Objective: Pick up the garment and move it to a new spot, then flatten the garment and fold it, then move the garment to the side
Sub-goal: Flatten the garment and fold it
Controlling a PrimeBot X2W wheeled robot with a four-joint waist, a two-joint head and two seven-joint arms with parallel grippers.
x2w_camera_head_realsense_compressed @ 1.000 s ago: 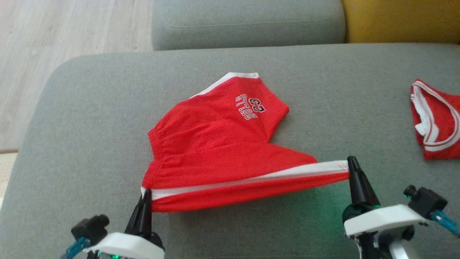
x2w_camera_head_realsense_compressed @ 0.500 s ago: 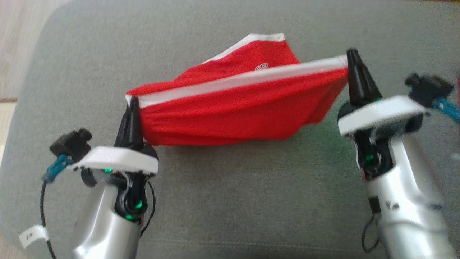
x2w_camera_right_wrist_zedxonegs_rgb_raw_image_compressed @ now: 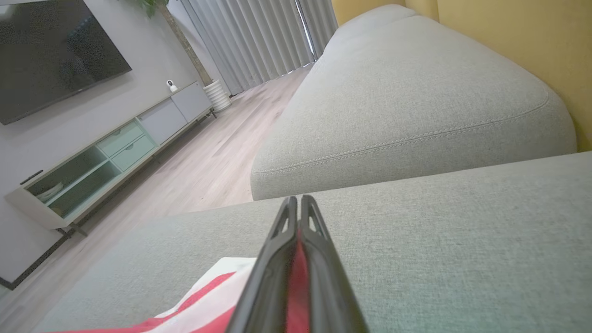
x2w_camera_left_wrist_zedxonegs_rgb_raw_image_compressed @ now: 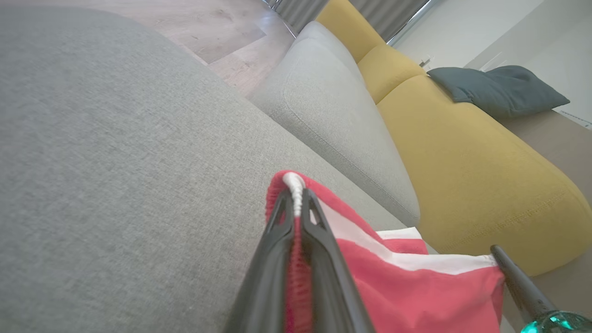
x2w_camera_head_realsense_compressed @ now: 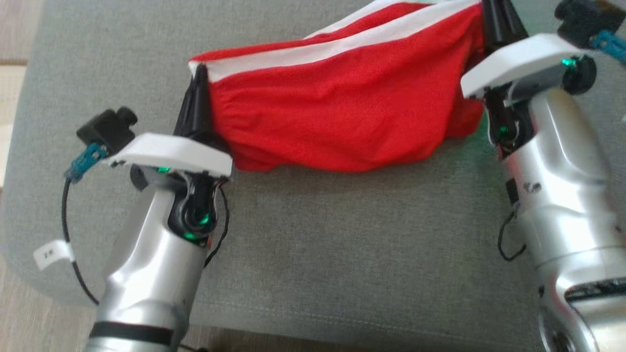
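Red shorts [x2w_camera_head_realsense_compressed: 342,112] with a white stripe hang stretched over a grey sofa seat [x2w_camera_head_realsense_compressed: 342,244], the left gripper [x2w_camera_head_realsense_compressed: 198,80] pinched shut on one corner and the right gripper [x2w_camera_head_realsense_compressed: 495,14] clamped on the other, its tips cut off at the head view's top edge. A white tag [x2w_camera_head_realsense_compressed: 49,254] on the left arm's cable [x2w_camera_head_realsense_compressed: 63,215] seems to read "2X". Beyond: yellow cushions [x2w_camera_left_wrist_zedxonegs_rgb_raw_image_compressed: 462,162], wood floor [x2w_camera_right_wrist_zedxonegs_rgb_raw_image_compressed: 208,152], a television [x2w_camera_right_wrist_zedxonegs_rgb_raw_image_compressed: 51,51], curtains [x2w_camera_right_wrist_zedxonegs_rgb_raw_image_compressed: 259,37]

Cable tag [x2w_camera_head_realsense_compressed: 51,254], seemingly "2x"
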